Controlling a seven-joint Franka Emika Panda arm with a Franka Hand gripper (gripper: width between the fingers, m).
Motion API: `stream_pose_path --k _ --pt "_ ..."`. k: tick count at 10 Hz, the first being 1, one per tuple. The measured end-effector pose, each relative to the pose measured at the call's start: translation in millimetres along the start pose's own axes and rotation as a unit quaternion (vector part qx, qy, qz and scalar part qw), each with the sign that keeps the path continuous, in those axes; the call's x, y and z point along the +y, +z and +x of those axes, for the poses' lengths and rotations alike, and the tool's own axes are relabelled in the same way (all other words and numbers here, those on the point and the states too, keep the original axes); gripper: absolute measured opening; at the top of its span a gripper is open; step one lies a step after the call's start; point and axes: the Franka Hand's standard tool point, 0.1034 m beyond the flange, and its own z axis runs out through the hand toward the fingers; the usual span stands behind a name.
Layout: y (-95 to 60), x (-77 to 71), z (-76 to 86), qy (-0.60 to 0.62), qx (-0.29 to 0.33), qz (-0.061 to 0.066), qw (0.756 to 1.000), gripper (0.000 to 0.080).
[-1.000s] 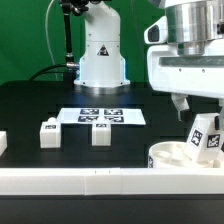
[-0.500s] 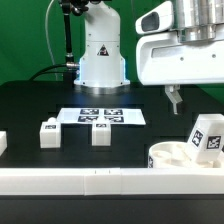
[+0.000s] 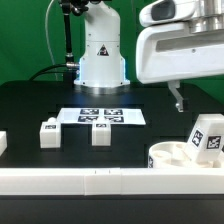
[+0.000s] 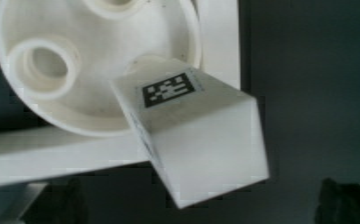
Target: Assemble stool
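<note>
The round white seat disc (image 3: 170, 156) lies at the exterior view's right, against the front rail. One white tagged leg (image 3: 205, 136) stands tilted on it. In the wrist view the same leg (image 4: 203, 140) leans over the seat disc (image 4: 79, 95), next to one of its holes. My gripper (image 3: 179, 100) hangs open above and behind the leg, touching nothing. Its dark fingertips (image 4: 346, 200) show either side of the leg's end, well apart from it. Two more legs (image 3: 49, 133) (image 3: 100, 132) sit on the black table, and part of another (image 3: 2, 143) shows at the left edge.
The marker board (image 3: 100, 116) lies flat behind the two loose legs. A long white rail (image 3: 100, 181) runs along the table's front edge. The arm's white base (image 3: 101, 55) stands at the back, with a dark post (image 3: 67, 40) beside it.
The gripper has opened a little wider and risen away from the leg. The leg stays tilted on the seat disc. Nothing else moved.
</note>
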Motion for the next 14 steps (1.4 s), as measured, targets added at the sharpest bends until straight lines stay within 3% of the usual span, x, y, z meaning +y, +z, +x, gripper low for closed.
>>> stream_pose_path --k 5,8,10,11,14 --pt "1.8 1.7 -0.8 -0.185 0.0 -0.002 0.983 0.0649" --pt "6.3 -6.6 -2.8 -0.347 -0.021 -0.023 0.937 0.0649" --pt "13.7 -6.5 -1.2 -0.426 -0.038 -0.022 0.904 0.0649" --pt "13.4 -5.4 -0.7 -0.439 -0.037 -0.022 0.898 0.0649" --pt "14.3 -0.4 -0.3 -0.527 -0.043 -0.025 0.848 0.0649"
